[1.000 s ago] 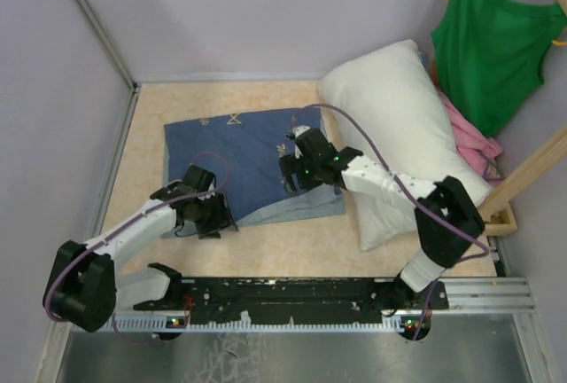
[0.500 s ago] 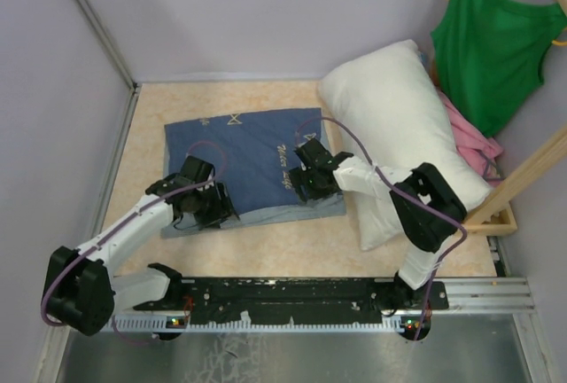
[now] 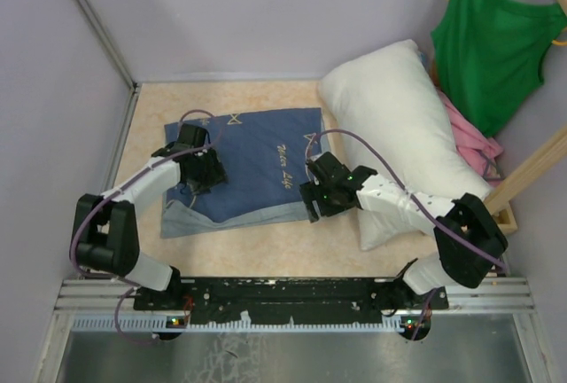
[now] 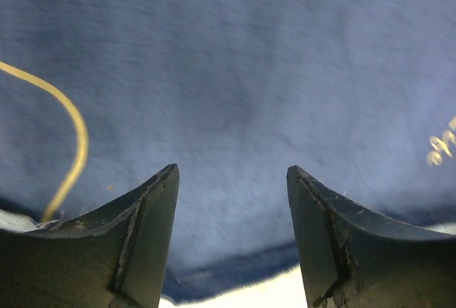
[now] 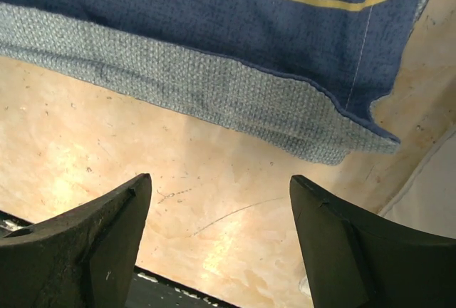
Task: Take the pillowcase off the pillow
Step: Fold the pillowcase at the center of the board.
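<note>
The pillowcase (image 3: 252,166) lies flat on the bench (image 3: 266,241), dark denim face up, with its paler face showing as a band along the near edge. It holds no filling. The pillow (image 3: 399,126) stands bare and white just to the right of the pillowcase; whether the two touch cannot be told, as the right arm covers the gap. The left gripper (image 3: 199,170) sits low over the left part of the pillowcase, jaws apart and empty, with only blue cloth beneath. The right gripper (image 3: 314,197) is at the pillowcase's near right corner, jaws apart and empty over bare bench. In my judgement the removal is complete. The next move keeps both grippers low at the pillowcase and then closes them.
</note>
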